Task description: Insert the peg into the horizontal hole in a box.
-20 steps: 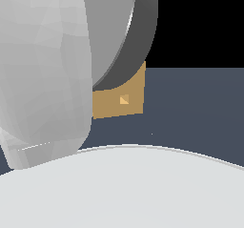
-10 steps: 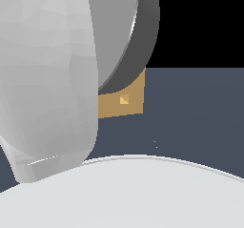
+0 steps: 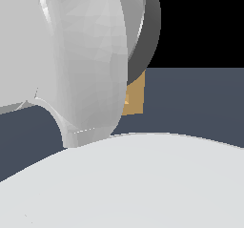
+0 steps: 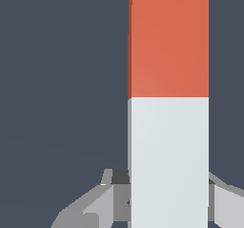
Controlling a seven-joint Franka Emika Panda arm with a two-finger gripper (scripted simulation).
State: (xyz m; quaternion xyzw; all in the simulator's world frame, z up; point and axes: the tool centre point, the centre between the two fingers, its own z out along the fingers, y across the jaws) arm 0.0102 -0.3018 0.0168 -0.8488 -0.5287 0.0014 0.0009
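the peg [image 4: 168, 108] sits between the hand's [image 4: 167, 198] fingers, which grip its white half.

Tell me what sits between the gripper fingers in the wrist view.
The peg does: its white half fills the gap between the gripper fingers, and its orange-red half extends beyond them. Only the wrist view shows this.

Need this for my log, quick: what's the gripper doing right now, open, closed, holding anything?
Gripper: closed on the white half of the peg, one finger on each side; the orange-red half sticks out ahead.
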